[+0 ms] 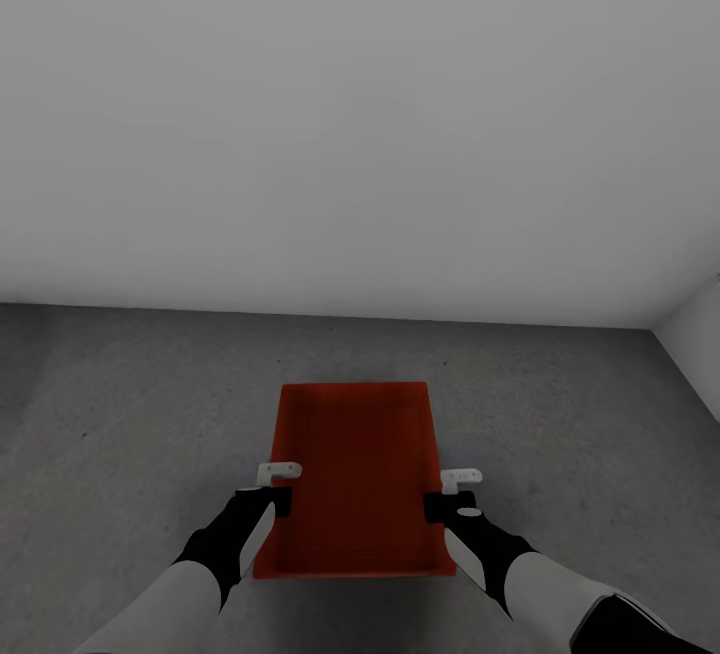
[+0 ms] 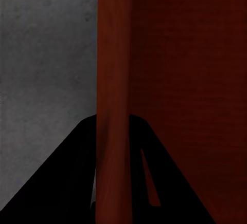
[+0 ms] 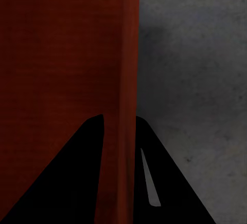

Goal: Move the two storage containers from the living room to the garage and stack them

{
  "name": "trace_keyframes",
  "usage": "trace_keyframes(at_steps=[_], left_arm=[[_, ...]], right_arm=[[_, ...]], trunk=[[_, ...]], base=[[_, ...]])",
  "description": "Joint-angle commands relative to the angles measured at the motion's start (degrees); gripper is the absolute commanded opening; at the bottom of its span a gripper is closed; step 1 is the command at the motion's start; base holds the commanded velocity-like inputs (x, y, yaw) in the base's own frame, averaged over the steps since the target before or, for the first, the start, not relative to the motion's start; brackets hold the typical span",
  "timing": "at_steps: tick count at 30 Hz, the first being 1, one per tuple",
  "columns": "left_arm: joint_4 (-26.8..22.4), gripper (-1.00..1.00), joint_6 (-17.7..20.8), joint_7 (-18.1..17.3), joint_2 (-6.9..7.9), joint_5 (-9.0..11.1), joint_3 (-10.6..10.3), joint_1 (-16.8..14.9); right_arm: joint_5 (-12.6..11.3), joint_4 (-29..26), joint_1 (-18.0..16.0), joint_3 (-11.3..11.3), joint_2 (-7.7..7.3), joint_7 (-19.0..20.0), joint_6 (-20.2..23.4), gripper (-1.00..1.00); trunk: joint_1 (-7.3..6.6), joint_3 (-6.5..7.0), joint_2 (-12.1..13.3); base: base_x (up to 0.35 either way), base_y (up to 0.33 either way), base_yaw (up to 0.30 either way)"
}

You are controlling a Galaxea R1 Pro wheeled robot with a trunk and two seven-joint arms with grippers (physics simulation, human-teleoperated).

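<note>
While both pincers, left pincer [image 1: 278, 486] and right pincer [image 1: 449, 492], clamp the box [image 1: 355, 464] walls (1 each), lowering onto the garage floor [image 1: 120, 404] seems next.

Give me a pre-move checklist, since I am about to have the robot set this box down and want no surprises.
1. Left gripper on the storage container: ok, its fingers straddle the left wall in the left wrist view.
2. Right gripper hold: ok, its fingers straddle the right wall.
3. Container level: ok, it looks even between the two grippers.
4. Right place: ok, grey concrete floor and plain pale wall ahead.
5. Landing spot: ok, the floor around the box is bare.
6. Height above the floor: cannot tell.
</note>
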Motion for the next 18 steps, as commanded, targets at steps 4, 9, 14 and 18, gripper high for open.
trace_keyframes(at_steps=[4, 9, 14, 18], left_arm=[[0.48, -1.0, 0.52, 0.51, 0.38, -0.79, 0.04, 0.03], [0.48, -1.0, 0.54, 0.51, 0.38, -0.8, 0.02, 0.03], [0.48, -1.0, 0.58, 0.51, 0.38, -0.84, -0.01, 0.03], [0.48, -1.0, 0.61, 0.51, 0.36, -0.87, -0.03, 0.03]], right_arm=[[0.82, -0.16, -0.09, -1.93, -1.33, -1.75, -0.63, -1.0], [0.81, -0.16, -0.09, -1.93, -1.33, -1.75, -0.63, -1.0], [0.83, -0.16, -0.09, -1.93, -1.33, -1.75, -0.65, -1.0], [0.81, -0.16, -0.09, -1.93, -1.33, -1.75, -0.65, -1.0]], trunk=[[0.0, -0.03, -0.02], [0.0, -0.03, -0.02], [0.0, -0.03, -0.02], [0.0, -0.03, -0.02]], base=[[0.0, 0.0, 0.0], [0.0, 0.0, 0.0], [0.0, 0.0, 0.0], [0.0, 0.0, 0.0]])
